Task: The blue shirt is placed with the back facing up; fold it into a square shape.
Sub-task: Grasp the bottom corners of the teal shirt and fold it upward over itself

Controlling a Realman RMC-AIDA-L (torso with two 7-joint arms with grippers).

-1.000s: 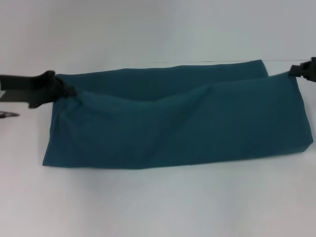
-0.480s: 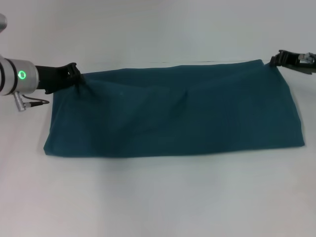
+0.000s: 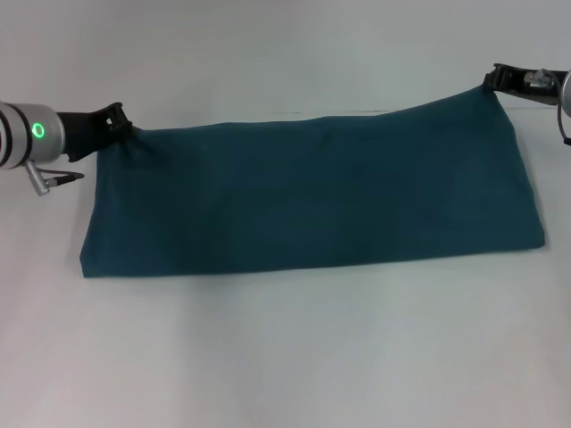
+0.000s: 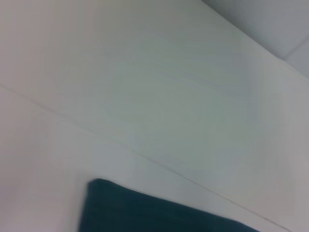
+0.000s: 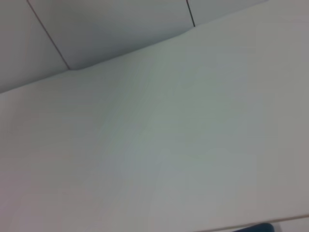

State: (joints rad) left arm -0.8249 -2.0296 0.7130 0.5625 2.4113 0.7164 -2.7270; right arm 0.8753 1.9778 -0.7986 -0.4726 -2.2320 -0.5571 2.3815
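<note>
1. The large dark teal-blue soft fabric shirt is seen lying on the white table as a long band, its long axis running from left to right.
2. Its far left corner is pinched by the left gripper, and its far right corner by the right gripper; both are closed on cloth.
3. The band lies between the two arms, each equally near its own end.
4. The next fold is judged to run along that axis, end toward end.

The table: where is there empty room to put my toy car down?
The white table is bare in front of the blue shirt and behind its far edge. It is crowded at the shirt's far corners, where the left gripper and right gripper are.
</note>
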